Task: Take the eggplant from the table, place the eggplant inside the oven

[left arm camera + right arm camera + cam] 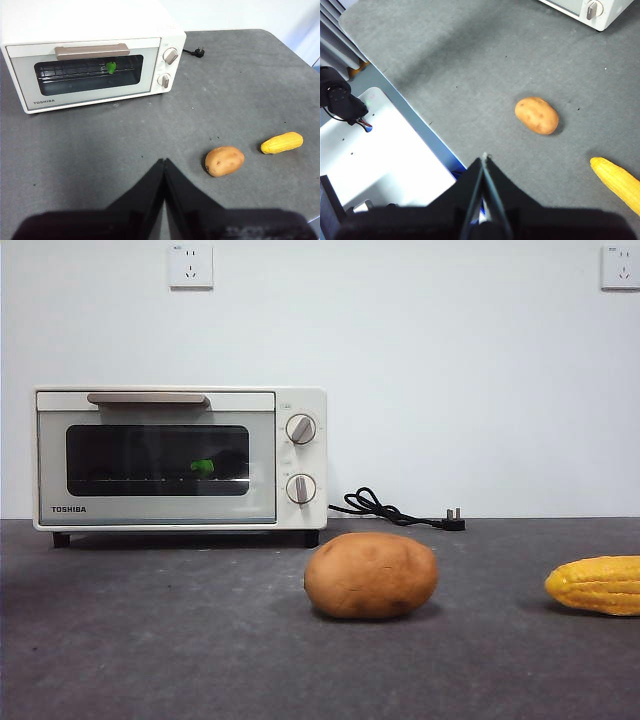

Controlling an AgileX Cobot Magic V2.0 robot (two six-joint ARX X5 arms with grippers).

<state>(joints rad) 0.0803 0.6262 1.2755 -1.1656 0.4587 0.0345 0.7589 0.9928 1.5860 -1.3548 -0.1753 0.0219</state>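
Both arms are waiting above the dark grey, matte, speckled counter (pixel 150 640). The left end effector (pixel 164 161) is hanging with its two black jaws pressed together to one point, and it is holding nothing. The right end effector (pixel 484 159) is also closed to a tip with nothing between the jaws; it is hovering over the near edge of the counter, well apart from everything.

I am taking the brown, oval potato (pixel 371 575) as the landmark. It is lying on the counter, nearest to the front camera. The yellow, ridged corn cob (pixel 597 585) is lying to the right of the potato, apart from it, at about the same depth; the picture edge is cutting its far end.

Behind the potato and to its left, the cream-white boxy Toshiba toaster oven (pixel 300 400) is standing near the wall, with its door closed. It is showing a bar handle on top of the door, a dark glass window and two round knobs at its right side. Through the glass, a bright green cap (pixel 202 467) is showing on the wire rack, so the dark purple eggplant (pixel 111 67) is lying inside the oven; its purple body is too dark to tell clearly behind the glass.

Behind the potato and a little to its right, a black power cord with plug (pixel 395 508) is lying on the counter beside the oven. On the white wall, far behind, two white sockets (pixel 191 265) are sitting.
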